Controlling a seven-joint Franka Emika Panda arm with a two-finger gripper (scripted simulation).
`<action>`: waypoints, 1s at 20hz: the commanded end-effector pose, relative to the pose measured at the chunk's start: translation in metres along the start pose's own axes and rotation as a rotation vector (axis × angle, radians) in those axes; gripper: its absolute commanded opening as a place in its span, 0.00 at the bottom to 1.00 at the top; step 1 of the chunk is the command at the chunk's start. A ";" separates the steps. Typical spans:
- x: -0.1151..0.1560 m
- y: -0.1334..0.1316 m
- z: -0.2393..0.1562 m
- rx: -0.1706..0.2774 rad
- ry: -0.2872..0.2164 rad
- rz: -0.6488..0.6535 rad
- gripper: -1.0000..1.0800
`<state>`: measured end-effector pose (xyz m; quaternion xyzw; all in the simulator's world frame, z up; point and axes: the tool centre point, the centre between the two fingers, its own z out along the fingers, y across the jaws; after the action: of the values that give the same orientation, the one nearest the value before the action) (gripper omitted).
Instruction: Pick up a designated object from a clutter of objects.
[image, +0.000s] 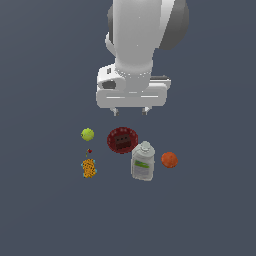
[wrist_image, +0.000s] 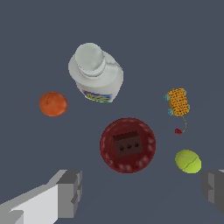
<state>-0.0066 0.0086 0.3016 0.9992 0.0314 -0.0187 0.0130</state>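
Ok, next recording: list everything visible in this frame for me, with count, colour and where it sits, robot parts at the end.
orange ball: 1, matte orange-red, farthest toward the exterior view's right, beside the bottle, apart from it.
bottle: 1, white with a green label, between the orange ball and the dish.
dish: 1, dark red, round, with a dark brown block inside, middle of the group, beneath the gripper.
yellow-green ball: 1, toward the exterior view's left of the dish.
speckled block: 1, orange with blue bits, at the exterior view's left, nearer the camera than the yellow-green ball.
small red bit: 1, between that ball and the block.
floor: plain dark grey.
gripper: 1, white, grey fingertips, open, above the dish, holding nothing.
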 end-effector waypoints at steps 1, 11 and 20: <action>0.001 -0.002 0.002 0.000 0.000 0.013 0.96; 0.013 -0.016 0.017 0.001 0.004 0.137 0.96; 0.027 -0.039 0.040 0.003 0.010 0.319 0.96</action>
<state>0.0146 0.0439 0.2641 0.9936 -0.1115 -0.0124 0.0141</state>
